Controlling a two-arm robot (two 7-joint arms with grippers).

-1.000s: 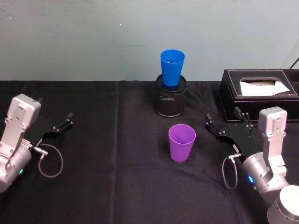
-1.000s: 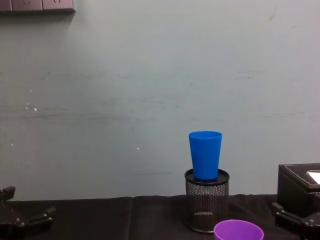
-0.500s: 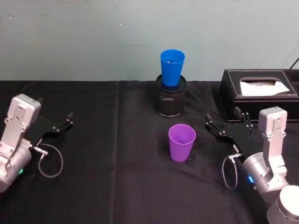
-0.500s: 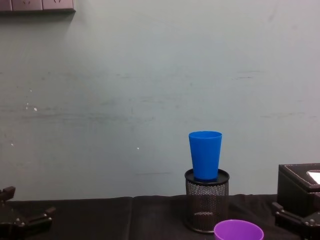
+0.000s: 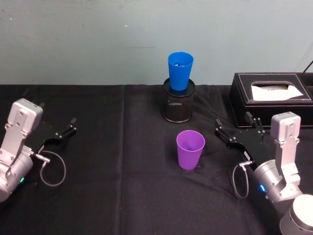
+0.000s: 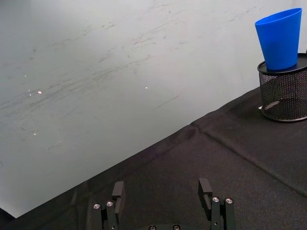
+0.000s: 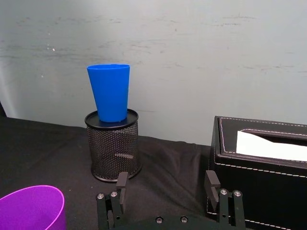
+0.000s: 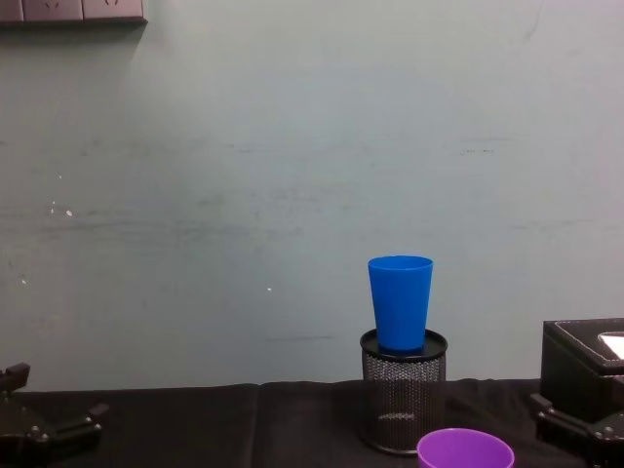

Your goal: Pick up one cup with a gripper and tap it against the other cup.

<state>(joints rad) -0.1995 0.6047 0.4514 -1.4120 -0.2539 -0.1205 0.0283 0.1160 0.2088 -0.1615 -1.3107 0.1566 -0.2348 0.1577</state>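
The purple cup stands upright on the black cloth in the middle of the table; its rim also shows low in the chest view and in the right wrist view. Behind it the blue cup sits upright on the top of a black wire-mesh pen holder. My right gripper is held open above the cloth to the purple cup's right, apart from it, with nothing between its fingers. My left gripper is held open and empty at the table's far left.
A black tissue box with a white tissue stands at the back right, just behind my right gripper. A pale wall closes off the far table edge. Black cloth covers the table between the two arms.
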